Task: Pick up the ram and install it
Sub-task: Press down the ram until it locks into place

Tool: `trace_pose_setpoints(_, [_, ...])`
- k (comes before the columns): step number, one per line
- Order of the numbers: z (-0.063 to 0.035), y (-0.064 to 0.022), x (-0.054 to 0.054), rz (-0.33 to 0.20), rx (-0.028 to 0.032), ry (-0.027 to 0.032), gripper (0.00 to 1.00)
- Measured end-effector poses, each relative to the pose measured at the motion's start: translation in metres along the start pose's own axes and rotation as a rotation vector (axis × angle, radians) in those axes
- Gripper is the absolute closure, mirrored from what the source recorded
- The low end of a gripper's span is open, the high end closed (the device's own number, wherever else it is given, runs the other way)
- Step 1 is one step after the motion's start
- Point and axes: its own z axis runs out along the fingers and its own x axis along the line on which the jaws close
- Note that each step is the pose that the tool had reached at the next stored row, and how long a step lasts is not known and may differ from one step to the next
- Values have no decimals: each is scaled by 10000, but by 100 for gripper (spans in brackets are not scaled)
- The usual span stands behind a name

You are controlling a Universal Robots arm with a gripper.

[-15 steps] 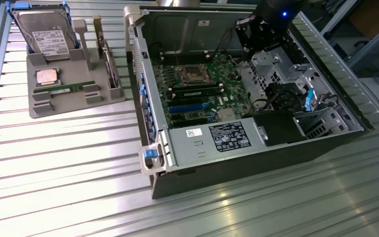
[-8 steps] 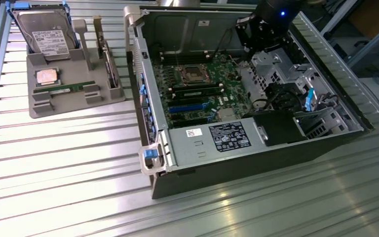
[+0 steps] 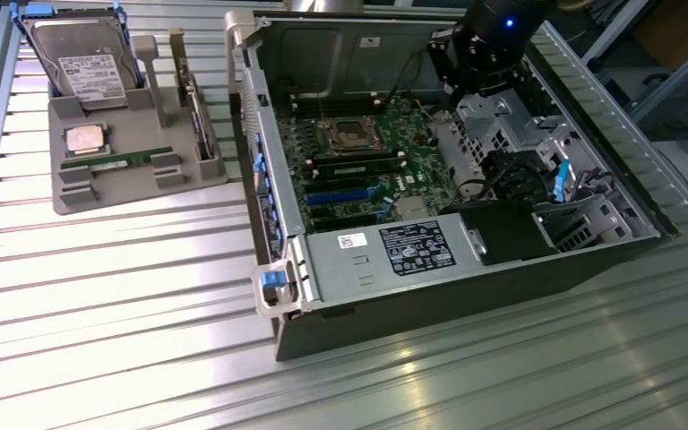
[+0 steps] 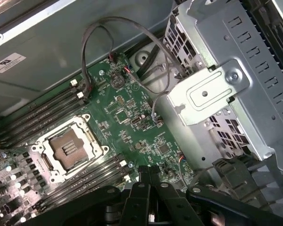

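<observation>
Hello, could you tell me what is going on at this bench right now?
A robot arm is working over an open computer case lying on a metal table. Its gripper is shut, holds nothing and hangs above the motherboard near the empty processor socket. One ram stick appears to sit in a slot beside the socket already. Another ram stick lies on the grey parts tray at the exterior view's left, next to a processor chip and a hard drive.
</observation>
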Motion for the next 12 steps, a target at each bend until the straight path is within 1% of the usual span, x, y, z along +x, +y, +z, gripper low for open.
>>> trace_pose_setpoints(2, [0,0,0,247,2,-19,89])
trace_pose_setpoints(4, [0,0,0,690,4,-52,89])
trace_pose_setpoints(7, [0,0,0,1136,8,-86,89])
trace_pose_setpoints(12, [0,0,0,1698,12,-128,89])
